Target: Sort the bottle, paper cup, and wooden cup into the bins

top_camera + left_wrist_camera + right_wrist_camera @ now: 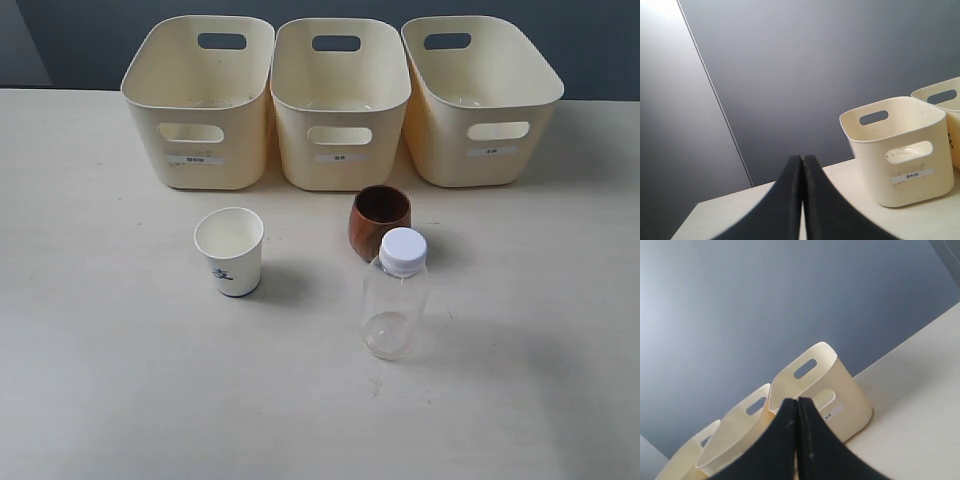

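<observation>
Three cream bins stand in a row at the back of the table: left bin point(198, 100), middle bin point(339, 100), right bin point(480, 98). In front of them the white paper cup point(230, 251) stands upright at left. The brown wooden cup point(380, 221) stands behind the clear bottle point(394, 297) with its white cap. Neither gripper appears in the exterior view. My left gripper point(803, 159) is shut on nothing, with the left bin point(897, 150) ahead. My right gripper point(797, 402) is shut on nothing, facing the right bin point(822, 385).
The pale table point(120, 380) spreads in front of the objects. A dark grey wall point(90, 40) rises behind the bins. In the right wrist view the middle bin point(735, 432) and the left bin's rim point(682, 452) show beside the fingers.
</observation>
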`<state>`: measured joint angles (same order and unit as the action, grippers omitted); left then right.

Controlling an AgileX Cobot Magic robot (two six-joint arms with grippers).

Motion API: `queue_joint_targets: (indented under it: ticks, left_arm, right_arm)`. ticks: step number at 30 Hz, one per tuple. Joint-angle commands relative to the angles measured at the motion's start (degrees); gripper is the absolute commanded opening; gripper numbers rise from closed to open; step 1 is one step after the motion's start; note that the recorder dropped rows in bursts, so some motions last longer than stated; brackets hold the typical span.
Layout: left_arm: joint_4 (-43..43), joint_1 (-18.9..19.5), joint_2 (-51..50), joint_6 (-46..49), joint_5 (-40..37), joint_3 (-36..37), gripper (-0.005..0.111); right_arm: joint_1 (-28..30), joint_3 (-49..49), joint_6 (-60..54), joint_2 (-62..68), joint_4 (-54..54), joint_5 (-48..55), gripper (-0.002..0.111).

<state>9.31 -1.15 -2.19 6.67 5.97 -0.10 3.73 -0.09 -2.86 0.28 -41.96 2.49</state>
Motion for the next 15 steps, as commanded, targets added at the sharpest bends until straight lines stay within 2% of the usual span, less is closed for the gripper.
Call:
queue_joint_targets:
  ticks: [1,6,11,15]
  left_arm:
    - [0.02,-0.08,0.13,-0.05,0.14,0.10,0.000]
    - [0.02,-0.08,0.13,-0.05,0.14,0.10,0.000]
    - [0.02,-0.08,0.13,-0.05,0.14,0.10,0.000]
    - [0.02,-0.08,0.13,-0.05,0.14,0.10,0.000]
  right_arm:
    - [0.24,0.09,-4.13,-0.28,8.04,3.08,-0.001]
    - [0.05,0.09,-8.18,-0.28,7.77,2.79,-0.001]
    - [-5.29,-1.79,-12.12,-0.28,5.39,2.15,-0.001]
    - [-8.02,-7.87,-12.12,-0.28,3.96,2.56,-0.001]
